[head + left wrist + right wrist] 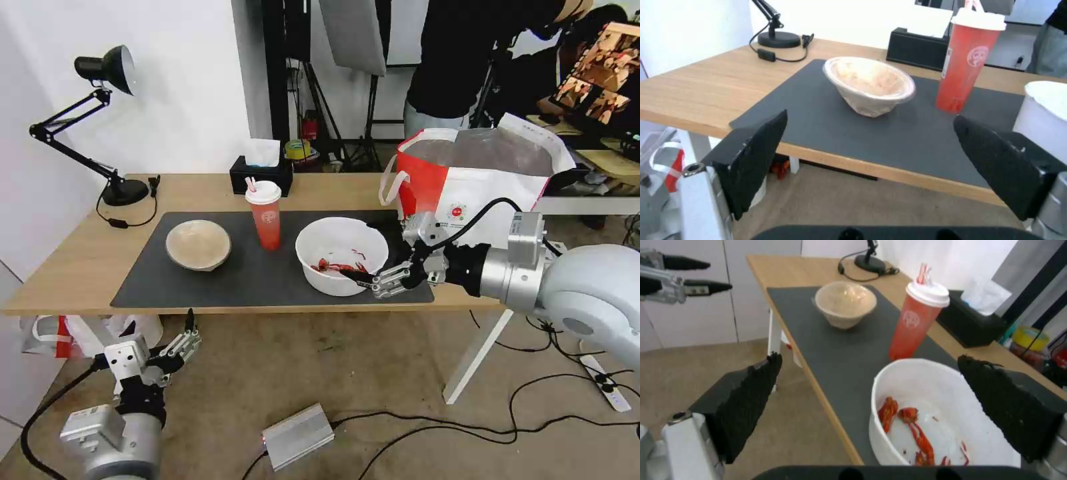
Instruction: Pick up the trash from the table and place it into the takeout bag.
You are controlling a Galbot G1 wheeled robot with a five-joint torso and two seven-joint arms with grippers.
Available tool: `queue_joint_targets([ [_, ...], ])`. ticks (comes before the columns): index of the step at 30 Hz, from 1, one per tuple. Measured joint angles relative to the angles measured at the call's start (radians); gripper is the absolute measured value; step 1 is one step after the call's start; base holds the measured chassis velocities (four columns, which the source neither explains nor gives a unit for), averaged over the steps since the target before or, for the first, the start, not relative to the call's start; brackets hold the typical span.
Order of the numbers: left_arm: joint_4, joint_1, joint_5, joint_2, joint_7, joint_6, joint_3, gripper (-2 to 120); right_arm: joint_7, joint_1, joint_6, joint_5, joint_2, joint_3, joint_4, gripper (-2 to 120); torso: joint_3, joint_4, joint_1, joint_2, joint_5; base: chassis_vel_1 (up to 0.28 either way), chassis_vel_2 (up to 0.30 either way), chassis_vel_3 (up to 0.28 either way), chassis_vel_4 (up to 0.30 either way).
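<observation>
On the table (67, 260) a dark mat carries the trash: a tan bowl (198, 245), a red cup (265, 215) with white lid and straw, and a white bowl (341, 255) with red crayfish scraps. My right gripper (367, 279) is open at the white bowl's near right rim, one finger over the inside and one outside; the bowl (942, 413) lies between its fingers (751, 400). The takeout bag (480, 180) stands open at the table's right end. My left gripper (190, 333) hangs open in front of the table's front edge, higher than the table top, facing the tan bowl (869, 83).
A black tissue box (261, 175) stands behind the cup, and a black desk lamp (110, 120) at the back left corner. On the floor lie a silver box (298, 436) and cables. A white and red bag (53, 333) sits under the table's left end.
</observation>
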Motion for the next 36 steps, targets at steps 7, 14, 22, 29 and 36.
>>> queue_joint_targets([
  [7, 0.0, 0.0, 0.008, -0.001, 0.008, 0.0, 0.01, 100, -0.034, 0.001, -0.008, -0.03, -0.008, -0.015, -0.018, 100, 0.0, 0.0, 0.0, 0.0, 0.0, 0.0, 0.0, 0.0, 0.0],
  [14, 0.0, -0.003, 0.013, 0.0, 0.017, 0.001, 0.021, 100, -0.063, 0.0, -0.015, -0.052, -0.02, -0.027, -0.043, 100, 0.0, 0.0, 0.0, 0.0, 0.0, 0.0, 0.0, 0.0, 0.0],
  [22, 0.0, -0.005, 0.016, 0.002, 0.019, 0.002, 0.03, 100, -0.096, -0.003, -0.016, -0.062, -0.052, -0.032, -0.054, 100, 0.0, 0.0, 0.0, 0.0, 0.0001, 0.0, 0.0, 0.0, 0.0],
  [29, 0.0, -0.008, 0.018, 0.006, 0.02, 0.005, 0.042, 100, -0.108, 0.008, -0.012, -0.071, -0.061, -0.045, -0.074, 100, 0.0, 0.0, 0.0, 0.0, 0.0, 0.0, 0.0, 0.0, 0.0],
  [36, 0.0, -0.006, 0.025, -0.002, 0.025, 0.007, 0.042, 100, -0.12, 0.022, -0.011, -0.077, -0.044, -0.07, -0.101, 100, 0.0, 0.0, 0.0, 0.0, 0.0, 0.0, 0.0, 0.0, 0.0],
])
